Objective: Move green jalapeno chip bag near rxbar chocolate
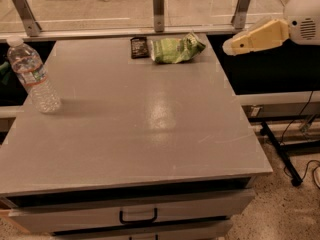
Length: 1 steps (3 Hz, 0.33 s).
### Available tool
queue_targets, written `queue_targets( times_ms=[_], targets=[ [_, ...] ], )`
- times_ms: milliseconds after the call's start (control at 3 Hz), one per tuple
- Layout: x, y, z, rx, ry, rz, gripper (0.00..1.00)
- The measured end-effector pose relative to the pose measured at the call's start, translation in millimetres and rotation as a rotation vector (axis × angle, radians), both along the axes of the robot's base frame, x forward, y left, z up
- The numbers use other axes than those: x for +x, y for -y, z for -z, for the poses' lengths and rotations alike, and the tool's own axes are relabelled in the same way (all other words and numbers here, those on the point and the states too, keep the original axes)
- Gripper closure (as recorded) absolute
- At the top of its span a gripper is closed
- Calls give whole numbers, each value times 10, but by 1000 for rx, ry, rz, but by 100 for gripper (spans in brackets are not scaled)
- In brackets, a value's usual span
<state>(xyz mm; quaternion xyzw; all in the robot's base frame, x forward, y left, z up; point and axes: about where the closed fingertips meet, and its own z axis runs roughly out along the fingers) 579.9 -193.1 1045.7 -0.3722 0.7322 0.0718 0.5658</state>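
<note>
Camera view: green jalapeno chip bag (176, 49) flat at worktop (150, 144) far edge, just beside rxbar chocolate (139, 47). Gripper (228, 47) off far-right corner, fingers wide open, empty. Placement looks done; next, likely just pull clear.

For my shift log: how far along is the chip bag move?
Looks done: the green jalapeno chip bag lies beside the rxbar chocolate. In hand: nothing; the gripper hangs beyond the table's right side, apart from the bag. Left: nothing visible.
</note>
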Motion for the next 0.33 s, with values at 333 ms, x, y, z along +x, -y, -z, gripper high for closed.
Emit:
queue_targets(
  times_ms=[333],
  targets=[
    [2, 2, 2, 0, 0, 1, 0]
  ],
)
